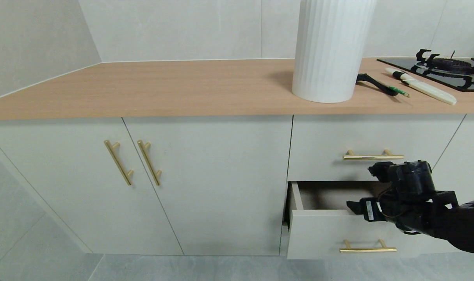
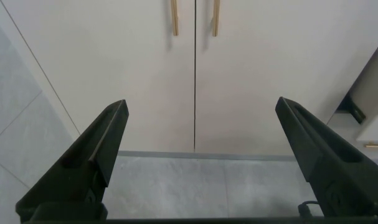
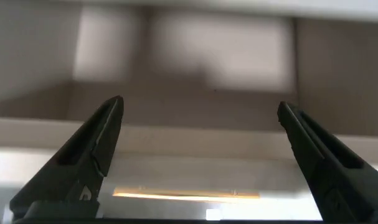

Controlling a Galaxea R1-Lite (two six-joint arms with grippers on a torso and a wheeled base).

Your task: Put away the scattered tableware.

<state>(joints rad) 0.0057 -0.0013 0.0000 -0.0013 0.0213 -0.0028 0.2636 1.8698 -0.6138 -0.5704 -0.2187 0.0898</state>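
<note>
**Nearest to you.** Your left end effector [image 2: 201, 104] hung low before the cupboard doors [image 2: 195, 74], above the grey floor tiles [image 2: 176, 186]. Its two fingers stood wide apart and held nothing. In the left wrist view, a corner of the lower drawer [image 2: 372, 87] showed off to one side.

**Middle ground.** Your right end effector [image 1: 362, 188] sat at the lower drawer [image 1: 319, 234], just over the top edge of its front panel. Its fingers were likewise spread wide, with nothing between them. In the right wrist view, the right end effector [image 3: 200, 104] faced across the panel's rim into the shadowed drawer space, with the lower handle [image 3: 185, 194] below. The drawer stood partly pulled out, and the arm hid part of its inside. Directly above it, the upper drawer [image 1: 330, 136] was closed, with its upper handle [image 1: 373, 156] level.

**Farther back.** A tall white ribbed vase [image 1: 330, 50] stood upright on the wooden desk [image 1: 163, 86]. The tableware lay on the desk on your right of the vase. It consisted of two pieces:
- A black-handled utensil [image 1: 377, 84] with a green section lay with one end at the vase's foot.
- A cream-coloured utensil [image 1: 422, 89] lay just beside it, and the two did not touch.

The far end of the cream piece came close to the edge of the black stove top [image 1: 451, 68]. A pale tiled wall [image 1: 182, 27] closed the scene.
</note>
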